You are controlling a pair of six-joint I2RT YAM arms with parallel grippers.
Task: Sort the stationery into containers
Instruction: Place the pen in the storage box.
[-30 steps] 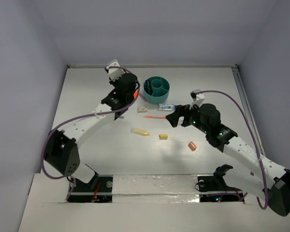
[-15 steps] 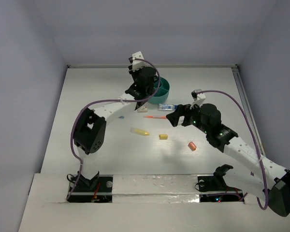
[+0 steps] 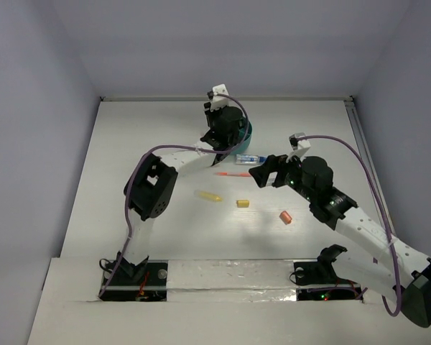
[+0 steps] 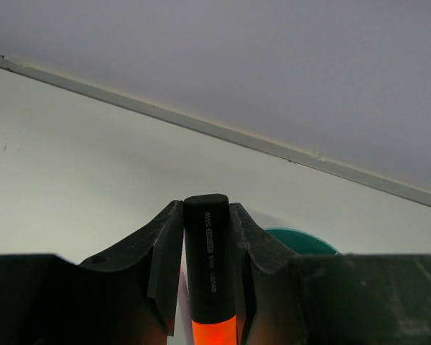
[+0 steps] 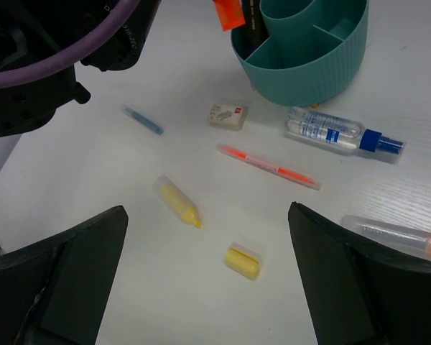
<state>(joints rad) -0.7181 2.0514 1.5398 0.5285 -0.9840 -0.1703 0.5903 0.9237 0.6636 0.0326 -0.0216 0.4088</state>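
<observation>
My left gripper (image 3: 221, 138) is shut on a black marker with an orange section (image 4: 207, 266) and holds it upright over the left side of the teal round organizer (image 3: 247, 135). The organizer's rim (image 4: 302, 236) shows just past my fingers. In the right wrist view the marker's orange part (image 5: 230, 13) hangs at the organizer's (image 5: 309, 65) left outer cell. My right gripper (image 3: 262, 175) is open and empty, hovering above the yellow marker (image 5: 177, 201) and yellow cap bit (image 5: 244, 260).
On the table lie a white eraser (image 5: 227, 115), a blue pen (image 5: 144, 121), an orange-red pen (image 5: 269, 167), a clear bottle with a blue cap (image 5: 337, 133) and a clear tube (image 5: 395, 236). An orange bit (image 3: 286, 216) lies right of the yellow bit.
My left arm has swung right, from left of the organizer to over it, carrying the marker. My right arm has hardly moved.
</observation>
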